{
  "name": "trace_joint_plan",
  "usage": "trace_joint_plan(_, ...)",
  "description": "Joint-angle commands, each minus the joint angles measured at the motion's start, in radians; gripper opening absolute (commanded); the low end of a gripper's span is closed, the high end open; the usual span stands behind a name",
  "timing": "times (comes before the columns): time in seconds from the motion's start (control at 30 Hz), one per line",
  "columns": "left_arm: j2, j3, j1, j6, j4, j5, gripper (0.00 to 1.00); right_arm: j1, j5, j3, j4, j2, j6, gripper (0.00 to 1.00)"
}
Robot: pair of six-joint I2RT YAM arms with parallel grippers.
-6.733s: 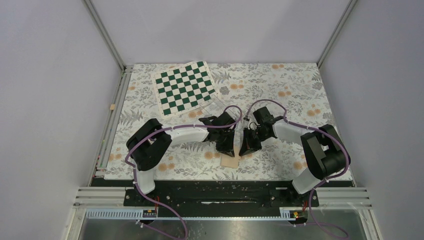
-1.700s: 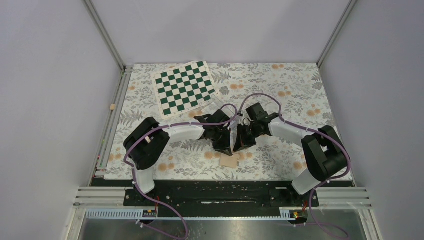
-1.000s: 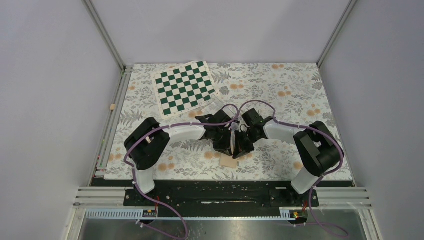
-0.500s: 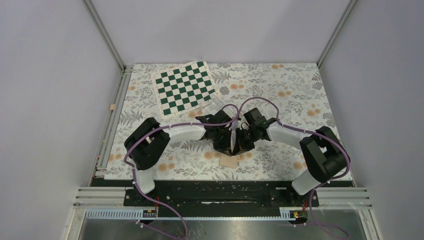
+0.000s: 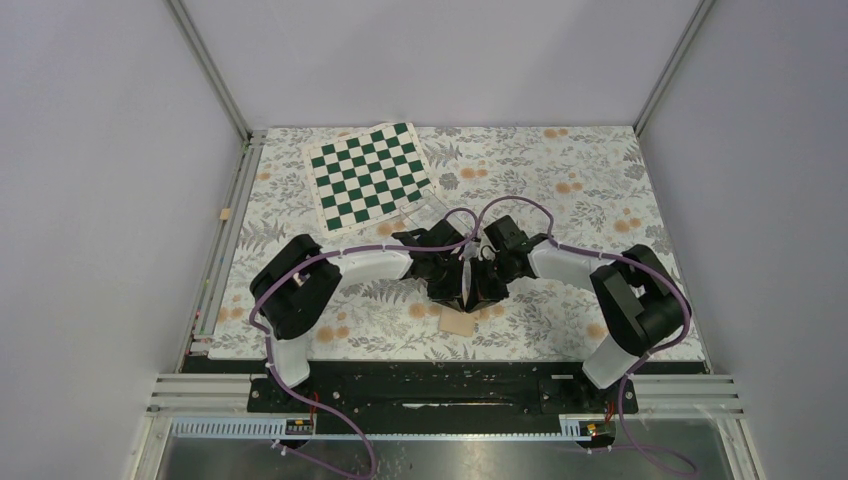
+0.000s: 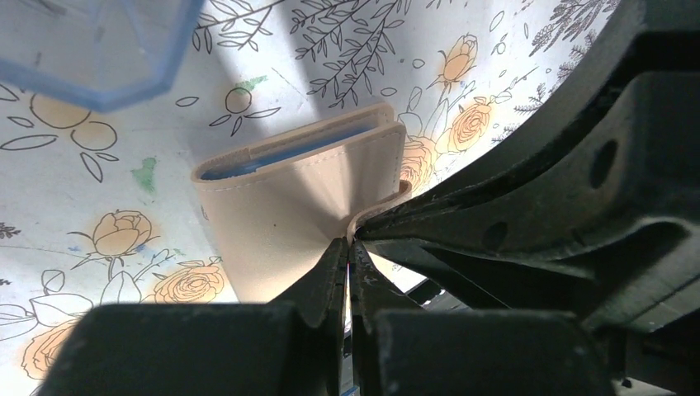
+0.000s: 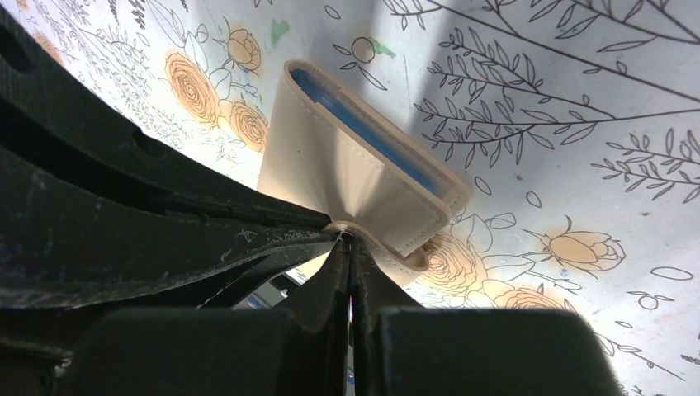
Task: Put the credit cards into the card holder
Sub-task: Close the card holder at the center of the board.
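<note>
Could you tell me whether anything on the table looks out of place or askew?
The card holder looks odd: its tan cover is puckered to a point where the left tool and right tool pinch it. The chessboard mat lies skewed.

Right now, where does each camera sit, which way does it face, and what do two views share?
Top external: above and behind, looking down on the table; both arms, left gripper beside right gripper.
Left wrist: on the left arm, looking past its shut fingers at the card holder.
Right wrist: the same, from the opposite side.
Shared: both wrists see the card holder.
</note>
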Motion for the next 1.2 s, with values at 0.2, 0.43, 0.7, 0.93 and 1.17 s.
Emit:
trace_joint_plan(0.2, 0.051, -0.057, -0.04, 0.009, -0.111, -0.16, 0.0, 0.087, 0.257, 0.004, -0.143, 0.088, -0.033, 0.0)
trace_joint_plan(0.43, 0.025, -0.094, -0.047, -0.002, -0.068, -0.148, 0.0, 0.102, 0.24, 0.006, -0.15, 0.047, -0.04, 0.0)
trace_joint_plan(0.7, -0.024, -0.042, -0.046, 0.001, -0.054, -0.101, 0.0, 0.098, 0.19, 0.056, -0.13, -0.121, -0.029, 0.0)
trace_joint_plan(0.93, -0.046, -0.045, -0.045, 0.004, -0.052, -0.103, 0.0, 0.09, 0.235, 0.126, -0.16, -0.091, -0.034, 0.0)
trace_joint_plan(1.17, -0.069, -0.047, -0.045, 0.006, -0.045, -0.102, 0.0, 0.087, 0.294, 0.139, -0.167, 0.023, -0.035, 0.0)
